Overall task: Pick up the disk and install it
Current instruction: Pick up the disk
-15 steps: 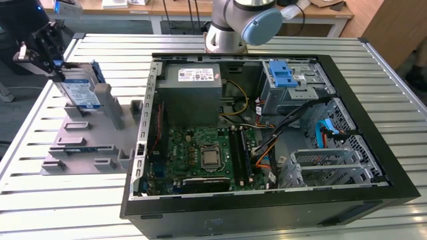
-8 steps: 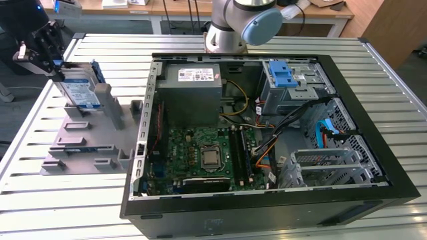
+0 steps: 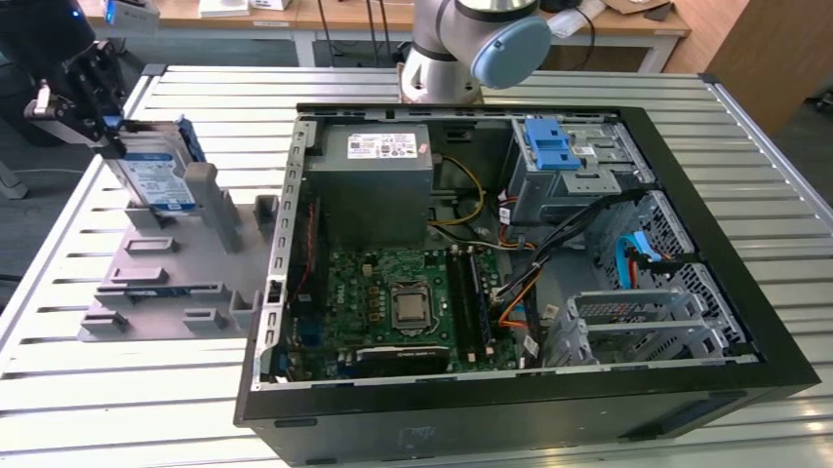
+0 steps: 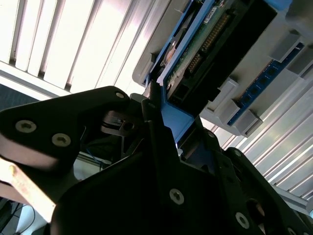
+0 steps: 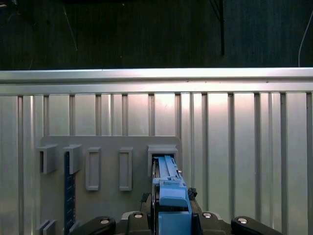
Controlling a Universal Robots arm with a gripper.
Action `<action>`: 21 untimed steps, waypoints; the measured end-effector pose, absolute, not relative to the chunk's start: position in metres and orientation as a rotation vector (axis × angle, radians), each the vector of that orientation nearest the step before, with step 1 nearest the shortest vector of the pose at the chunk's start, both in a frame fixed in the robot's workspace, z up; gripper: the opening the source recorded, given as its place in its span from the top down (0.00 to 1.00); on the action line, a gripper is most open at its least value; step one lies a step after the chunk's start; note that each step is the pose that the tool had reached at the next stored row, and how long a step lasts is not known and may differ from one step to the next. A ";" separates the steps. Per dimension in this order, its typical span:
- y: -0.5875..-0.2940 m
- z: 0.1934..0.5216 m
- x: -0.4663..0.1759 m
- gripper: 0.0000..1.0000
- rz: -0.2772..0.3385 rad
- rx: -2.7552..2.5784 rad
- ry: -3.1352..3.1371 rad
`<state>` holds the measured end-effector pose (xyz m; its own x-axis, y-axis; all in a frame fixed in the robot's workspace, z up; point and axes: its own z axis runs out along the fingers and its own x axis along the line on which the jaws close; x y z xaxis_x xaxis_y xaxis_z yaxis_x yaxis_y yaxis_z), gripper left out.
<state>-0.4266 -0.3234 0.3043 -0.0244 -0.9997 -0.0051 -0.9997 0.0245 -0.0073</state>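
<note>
Gripper (image 3: pixel 109 144) letting go of the disk (image 3: pixel 154 177) at its blue bracket (image 5: pixel 171 200). The disk stands on edge in grey rack (image 3: pixel 156 292) slot, approx 10 o'clock from open PC case (image 3: pixel 521 408), exterior view.

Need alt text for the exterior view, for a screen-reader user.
The arm's tool, at the exterior view's upper left, is letting go of the disk, which stands upright on edge at a grey slotted fixture. To the exterior view's right, an open computer case lies on the slatted metal table, motherboard and drive cage exposed.
</note>
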 end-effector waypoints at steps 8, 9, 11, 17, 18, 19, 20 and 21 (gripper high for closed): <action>-0.323 0.309 -0.427 0.64 -0.003 -2.188 2.242; -0.323 0.310 -0.427 0.64 -0.003 -2.188 2.242; -0.323 0.312 -0.427 0.64 -0.003 -2.188 2.242; -0.323 0.319 -0.427 0.64 -0.003 -2.188 2.242; -0.323 0.320 -0.427 0.64 -0.003 -2.188 2.242; -0.323 0.321 -0.427 0.64 -0.003 -2.188 2.242; -0.323 0.322 -0.427 0.64 -0.003 -2.188 2.242; -0.323 0.323 -0.427 0.64 -0.003 -2.188 2.242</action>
<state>-0.4266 -0.3233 0.3229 -0.0245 -0.9997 -0.0051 -0.9997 0.0245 -0.0073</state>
